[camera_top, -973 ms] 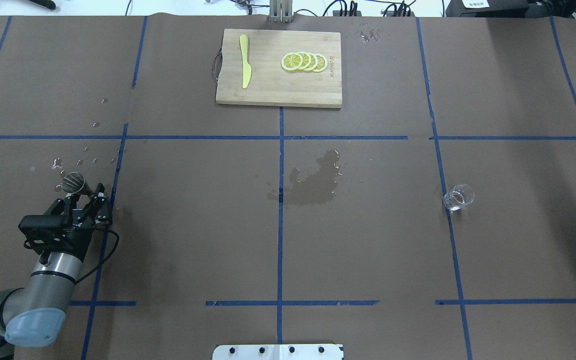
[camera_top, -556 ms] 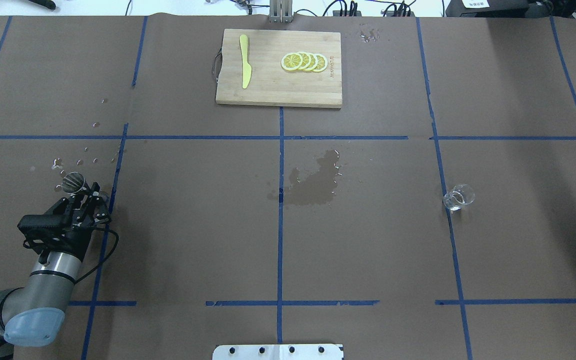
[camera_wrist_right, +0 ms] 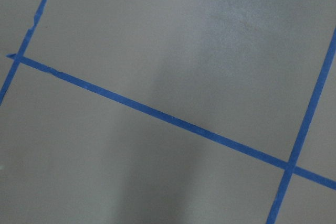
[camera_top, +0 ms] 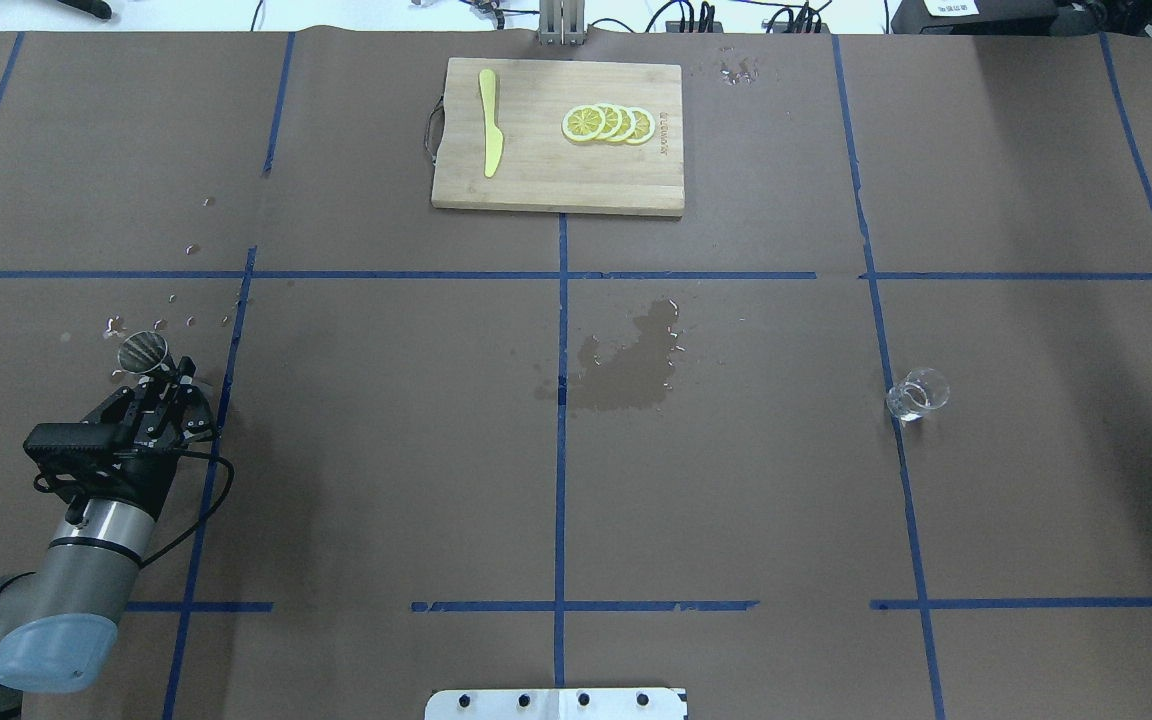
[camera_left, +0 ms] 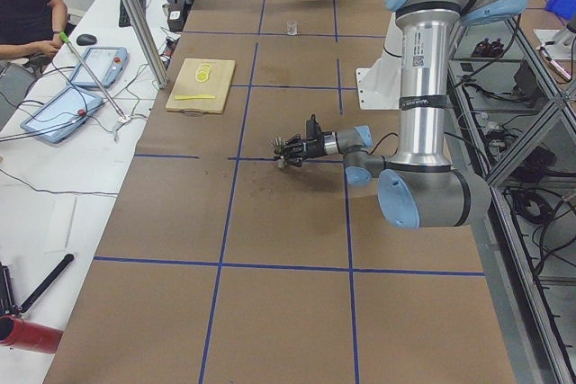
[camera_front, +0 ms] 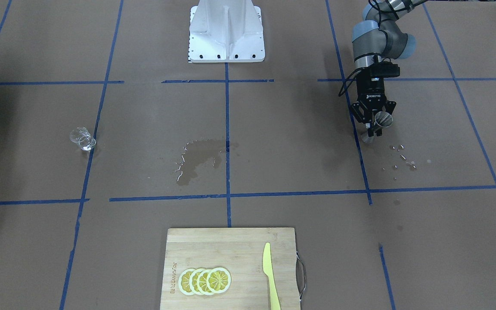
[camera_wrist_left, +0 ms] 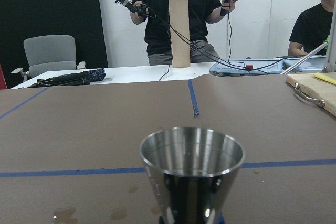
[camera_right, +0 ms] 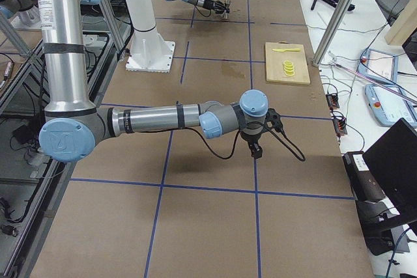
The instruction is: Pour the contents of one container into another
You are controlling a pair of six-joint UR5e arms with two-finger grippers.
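The jigger [camera_wrist_left: 191,169] is made of polished grey steel, hourglass-shaped, with two cones joined at a narrow waist. In the left wrist view its upper cone is seen close up: a thin round rim, a smooth mirror-like wall and a shiny inside. It is held at the waist by the left pincer [camera_top: 172,380], whose fingers are closed around it. It is kept low over the left part of the table [camera_top: 386,450], with its mouth turned up. Whether the lower cone touches the table cannot be told.

Small clear droplets [camera_top: 115,324] are scattered on the surface just beyond the jigger. The table is covered with matt brown paper and divided into large squares by blue tape [camera_top: 561,480]. A dark, irregular wet patch [camera_top: 631,370] is seen near the middle.

The glass cup [camera_top: 916,393] is short, roundish and colourless. It stands alone on the right part of the table, just beside a tape line and well apart from the jigger.

At the far edge a rectangular pale wooden cutting board [camera_top: 536,170] is laid, with a row of overlapping lemon slices [camera_top: 608,123] and a flat yellow knife [camera_top: 489,120] on it.

The right pincer [camera_right: 256,150] is pointed down over the right end of the table; it is fully open.
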